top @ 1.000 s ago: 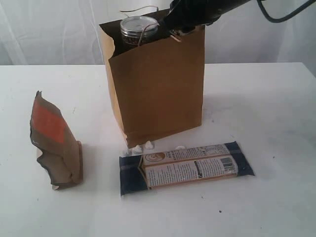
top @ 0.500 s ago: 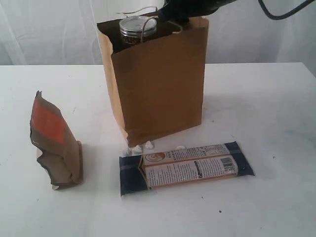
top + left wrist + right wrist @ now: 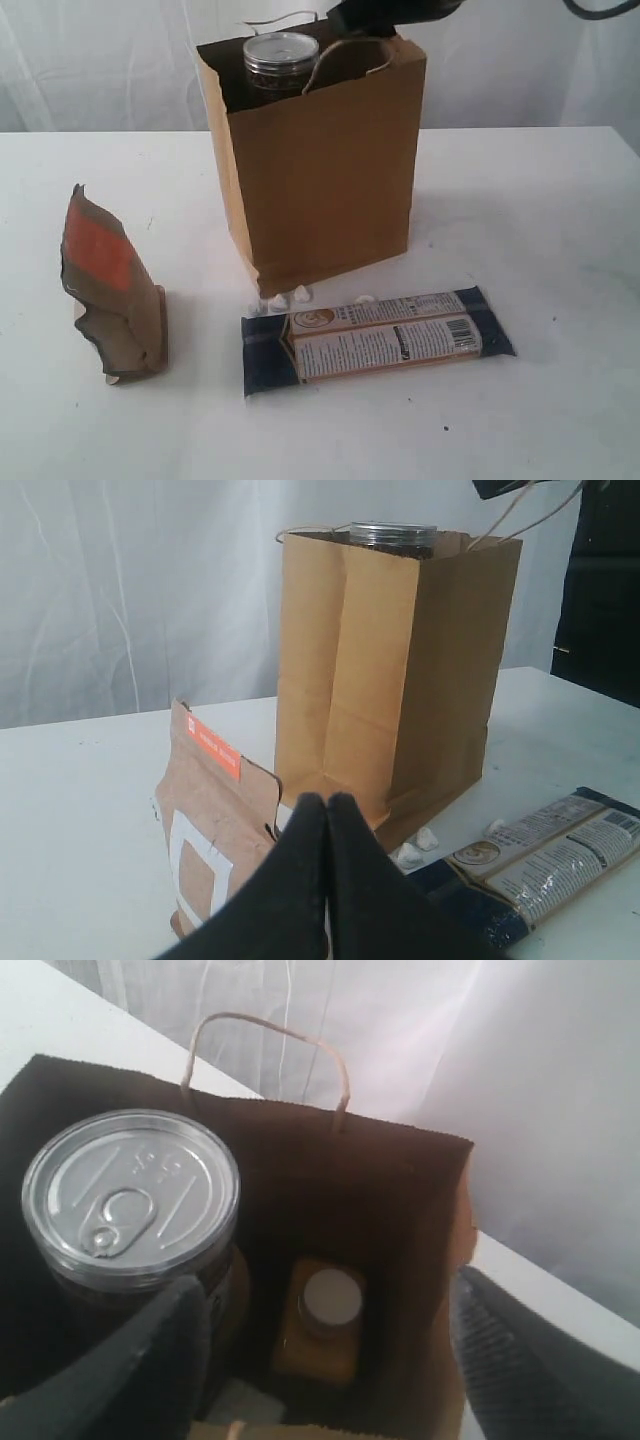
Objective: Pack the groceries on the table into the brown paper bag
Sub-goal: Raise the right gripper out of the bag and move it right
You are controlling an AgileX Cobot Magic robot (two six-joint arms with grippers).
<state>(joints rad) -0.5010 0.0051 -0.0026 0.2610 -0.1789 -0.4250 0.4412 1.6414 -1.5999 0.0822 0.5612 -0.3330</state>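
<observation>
Right arm: dark, enters at the top right of the exterior view; its end hangs over the bag's back rim.
Right claw: spread wide over the open bag mouth, with one dark textured finger to each side. It grips nothing, and no contact is visible.
Left arm: only its claw shows, well above the table and pointed toward the bag.
Left claw: clenched and empty, its black tips pressed together. The pouch lies just beyond it; I cannot tell whether they touch.
Bag: kraft paper, upright at mid-table, with creased side folds and twisted paper loop handles.
Can: upright inside the bag. Its silver pull-tab lid sits near rim level and its wall is dark.
Bottle: inside the bag, deeper down beside the can. The body is yellow and the round white cap faces up.
Pouch: on the table left of the bag, apart from it. It stands leaning and is crumpled brown paper with an orange patch.
Packet: long, glossy and navy with a tan label and barcode. It lies flat in front of the bag.
Crumbs: white, at the bag's front foot, between bag and packet.
Table: flat and white, with a few dark specks.
</observation>
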